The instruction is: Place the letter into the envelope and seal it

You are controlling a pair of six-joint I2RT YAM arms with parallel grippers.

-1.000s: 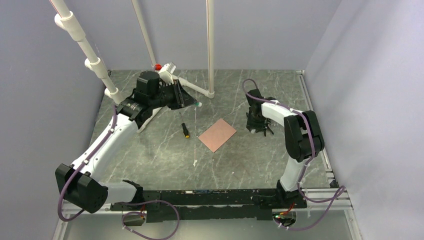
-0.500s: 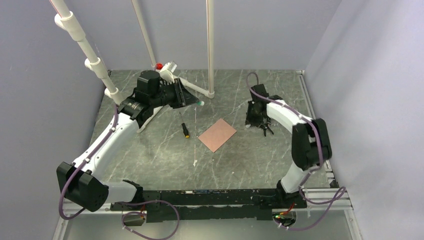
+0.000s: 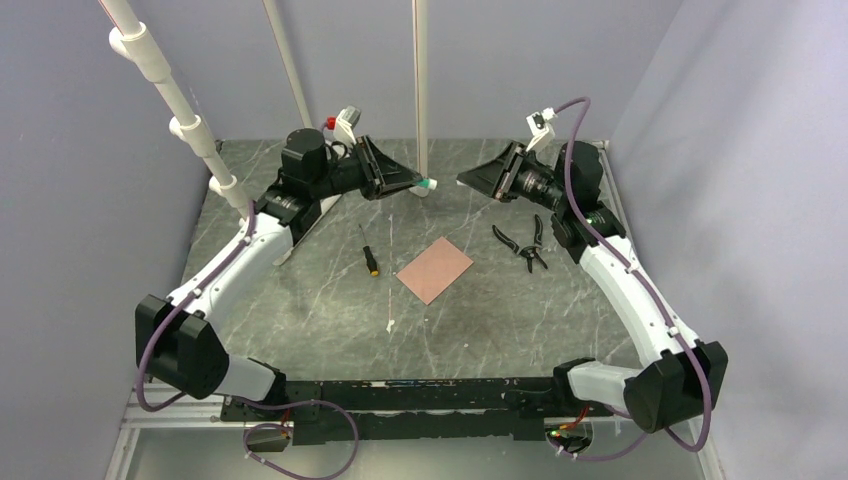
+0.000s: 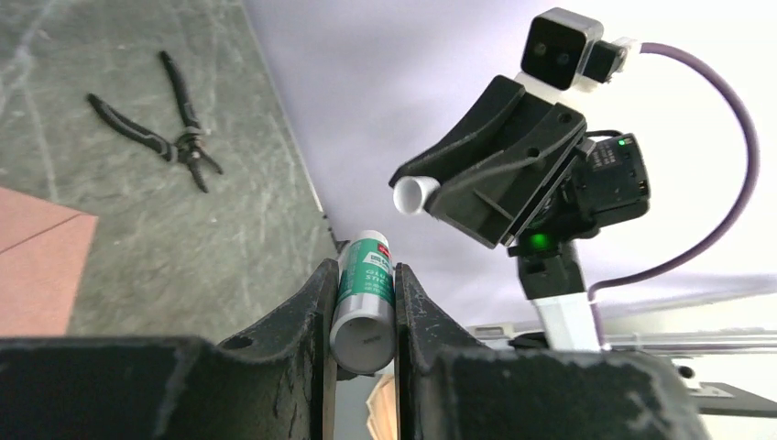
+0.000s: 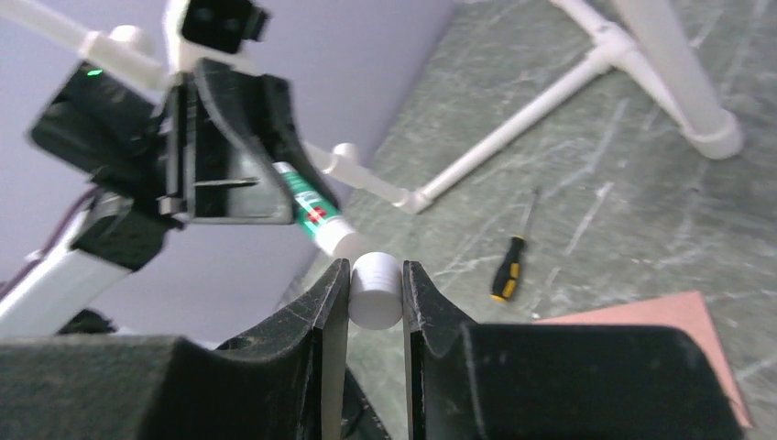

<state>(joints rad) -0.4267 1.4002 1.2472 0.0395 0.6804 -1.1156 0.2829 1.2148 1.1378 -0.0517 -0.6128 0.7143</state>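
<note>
Left gripper (image 4: 364, 270): you clamp a green-and-white plastic glue stick (image 4: 365, 307).
Right gripper (image 5: 376, 270): you pinch a small white cylindrical cap (image 5: 377, 293), facing the stick.
Below: salmon-pink paper envelope (image 3: 435, 269) lies flat.

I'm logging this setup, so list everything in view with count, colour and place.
envelope: one, salmon-pink, flat at centre of table
screwdriver: one, black and yellow, left of envelope
pliers: one, black, right of envelope
glue stick: one, green and white, in left hand
cap: one, white, in right hand
pipe frame: one, white, table's far side
table: one, grey-green marbled, under everything
left hand: one, black, shut on glue stick
right hand: one, black, shut on cap
</note>
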